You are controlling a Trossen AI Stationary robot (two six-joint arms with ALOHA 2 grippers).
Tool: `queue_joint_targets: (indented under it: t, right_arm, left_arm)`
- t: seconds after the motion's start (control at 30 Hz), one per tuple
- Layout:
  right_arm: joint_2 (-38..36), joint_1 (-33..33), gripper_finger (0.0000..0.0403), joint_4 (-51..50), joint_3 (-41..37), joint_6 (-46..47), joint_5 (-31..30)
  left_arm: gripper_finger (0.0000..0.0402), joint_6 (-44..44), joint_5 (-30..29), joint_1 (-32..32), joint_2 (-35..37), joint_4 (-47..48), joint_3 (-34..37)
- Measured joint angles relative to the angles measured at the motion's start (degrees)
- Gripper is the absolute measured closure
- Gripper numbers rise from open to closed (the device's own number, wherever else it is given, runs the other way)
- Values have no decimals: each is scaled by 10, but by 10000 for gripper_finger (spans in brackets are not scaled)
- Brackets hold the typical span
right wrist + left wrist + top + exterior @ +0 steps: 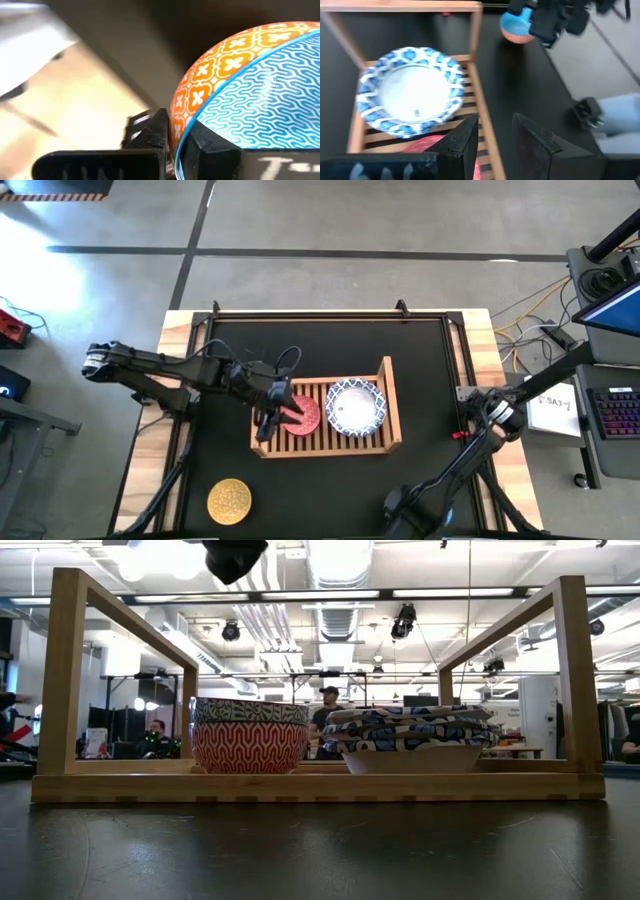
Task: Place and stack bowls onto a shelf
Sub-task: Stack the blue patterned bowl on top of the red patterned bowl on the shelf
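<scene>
Gripper (181, 145) of the right arm is clenched on the rim of the light blue bowl (260, 95), whose outside is orange with white flowers; this arm is at the near right edge of the tabletop (330, 490). On the black tabletop stands the wooden shelf (392, 405). Inside it lies a stack of white bowls with blue patterned rims (355, 407), and just beside them the red bowl (304, 416). The left gripper (268, 420) hovers over the red bowl with its fingers parted, grasping nothing. A yellow bowl (229, 501) sits alone near the front left corner.
</scene>
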State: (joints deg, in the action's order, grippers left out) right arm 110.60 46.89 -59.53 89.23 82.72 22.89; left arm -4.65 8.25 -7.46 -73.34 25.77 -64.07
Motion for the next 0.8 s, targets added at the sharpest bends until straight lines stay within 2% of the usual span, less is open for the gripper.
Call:
queue_joint_targets:
  t: [0.17, 0.37, 0.43, 0.53, 0.8]
  right_arm:
    - [-52, 0, 392, 43, 29, -41, -19]
    - [-115, -8, 392, 92, 41, -141, -167]
    - [-134, -14, 392, 102, 41, -198, -219]
    - [-150, -28, 393, 138, 41, -300, -265]
    - [-158, -88, 392, 203, 41, -595, -252]
  left_arm:
    - [298, 42, 65, -6, 0, 2, 0]
    - [298, 138, 157, -24, 0, -1, 0]
    - [298, 157, 173, -32, 0, -4, 0]
    - [298, 182, 183, -45, -1, -22, 0]
    - [298, 231, 184, -56, -3, -103, 0]
